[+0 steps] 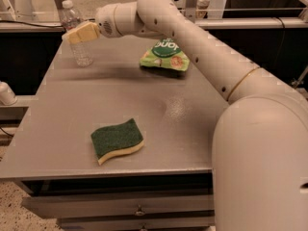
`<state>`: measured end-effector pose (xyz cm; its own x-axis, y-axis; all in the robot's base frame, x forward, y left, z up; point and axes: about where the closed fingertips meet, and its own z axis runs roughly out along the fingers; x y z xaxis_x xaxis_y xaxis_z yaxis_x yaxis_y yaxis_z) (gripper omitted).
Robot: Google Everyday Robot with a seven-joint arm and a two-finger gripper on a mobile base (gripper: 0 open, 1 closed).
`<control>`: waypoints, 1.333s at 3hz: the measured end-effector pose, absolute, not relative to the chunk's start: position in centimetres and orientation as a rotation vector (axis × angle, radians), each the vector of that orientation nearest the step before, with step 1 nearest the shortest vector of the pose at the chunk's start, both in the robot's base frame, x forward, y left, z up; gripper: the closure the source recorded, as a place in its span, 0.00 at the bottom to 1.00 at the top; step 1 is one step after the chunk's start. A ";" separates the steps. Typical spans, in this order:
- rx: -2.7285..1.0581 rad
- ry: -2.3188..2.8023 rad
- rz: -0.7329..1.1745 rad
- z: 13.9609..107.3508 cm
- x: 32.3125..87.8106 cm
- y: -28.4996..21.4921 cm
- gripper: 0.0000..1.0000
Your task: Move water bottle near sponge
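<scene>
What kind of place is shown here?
Probably a robot lab or workshop: a grey metal table with drawers, metal rails behind it, and a cream robot arm whose tool is beside the small clear ribbed water bottle at a far corner.

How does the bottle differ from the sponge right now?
The bottle stands upright at the table's back corner; the sponge lies flat near the front edge. The bottle is clear; the sponge is dark green over yellow. The gripper is at the bottle, not the sponge. Both sit on the table.
</scene>
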<state>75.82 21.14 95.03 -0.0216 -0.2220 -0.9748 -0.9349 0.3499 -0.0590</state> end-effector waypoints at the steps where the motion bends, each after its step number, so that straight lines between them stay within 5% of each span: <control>1: -1.073 1.483 0.878 95.0 75.8 22.9 0.18; 4: -1.053 1.456 0.938 96.2 74.0 21.7 0.87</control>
<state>74.02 21.71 96.17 -0.0519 -0.1225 -0.9911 -0.9530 0.3026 0.0125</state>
